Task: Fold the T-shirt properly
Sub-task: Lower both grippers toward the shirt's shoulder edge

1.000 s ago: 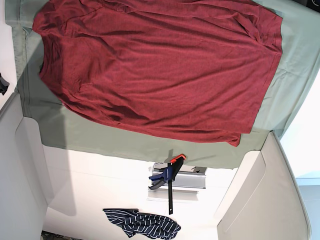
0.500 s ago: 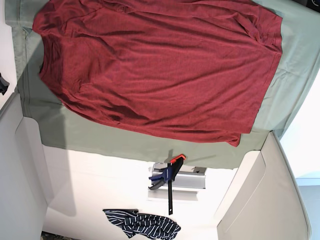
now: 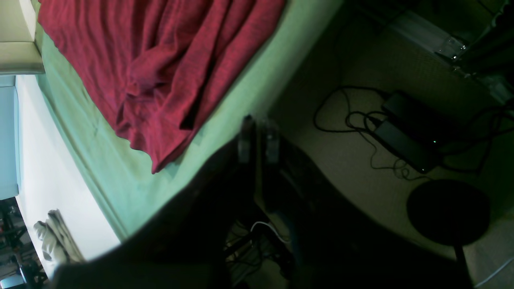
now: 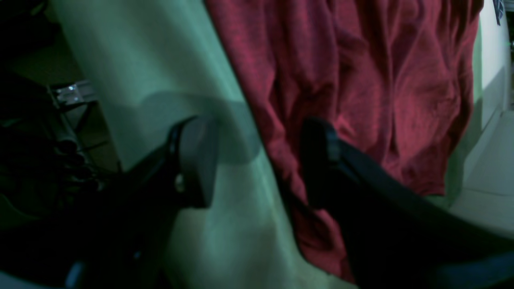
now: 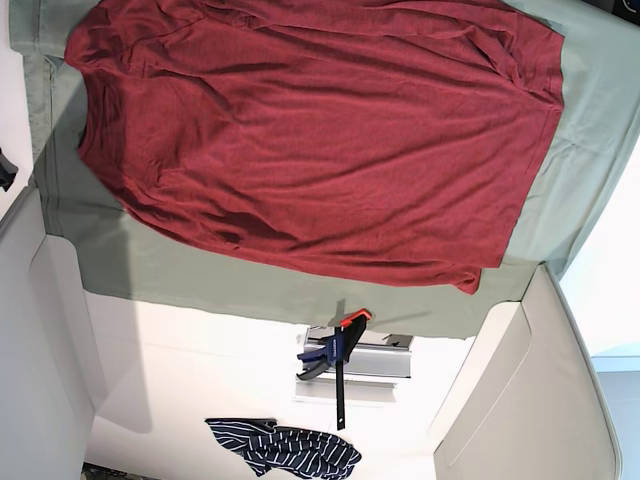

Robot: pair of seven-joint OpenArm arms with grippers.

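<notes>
Green cloth [image 5: 590,110], blue-and-orange clamp [image 5: 338,360], striped garment [image 5: 290,448] (perhaps a shirt) nearby.

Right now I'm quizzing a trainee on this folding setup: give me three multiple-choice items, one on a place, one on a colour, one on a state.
1. Where does the shirt lie?
A on the green cloth
B on the floor
C in a box
2. What colour is the shirt?
A blue
B red
C white
3. How is the right gripper?
A shut on the shirt
B open
C shut on nothing
Answers: 1 A, the base view shows it spread there; 2 B, red in every view; 3 B, its jaws stand wide apart.
</notes>
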